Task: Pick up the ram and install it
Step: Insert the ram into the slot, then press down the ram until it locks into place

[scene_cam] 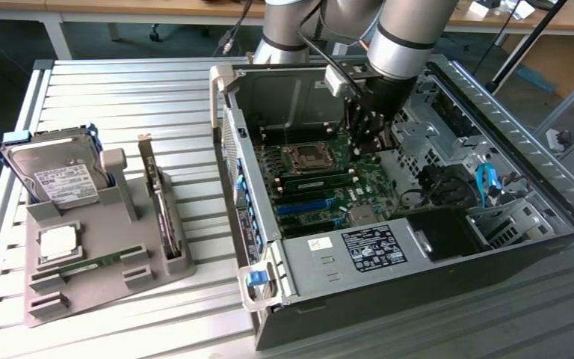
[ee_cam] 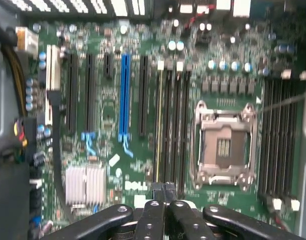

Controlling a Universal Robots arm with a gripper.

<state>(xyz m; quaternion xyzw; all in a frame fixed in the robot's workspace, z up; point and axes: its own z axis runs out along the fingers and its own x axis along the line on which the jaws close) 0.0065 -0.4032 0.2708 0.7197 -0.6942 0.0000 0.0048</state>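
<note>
The arm reaches down from the far side into the open computer case (scene_cam: 267, 82), its end effector (scene_cam: 364, 129) low over the motherboard (scene_cam: 317, 187) near the empty processor socket (ee_cam: 224, 145), fingers (ee_cam: 153, 217) pressed together with nothing visible between them. One ram (scene_cam: 96, 263) stick stands on its long edge in the grey holder (scene_cam: 117, 280) on the table (scene_cam: 117, 90) at the exterior view's left. That holder also carries an upright hard drive (scene_cam: 56, 176) and an expansion card (scene_cam: 162, 213) standing on edge.

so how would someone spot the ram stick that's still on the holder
Start at the grey holder on the slatted table, at the exterior view's left of the open computer case. The ram stands on edge in a slot near the holder's front. It is the thin green strip, unlike the boxy silver hard drive and the square chip behind it.
</note>
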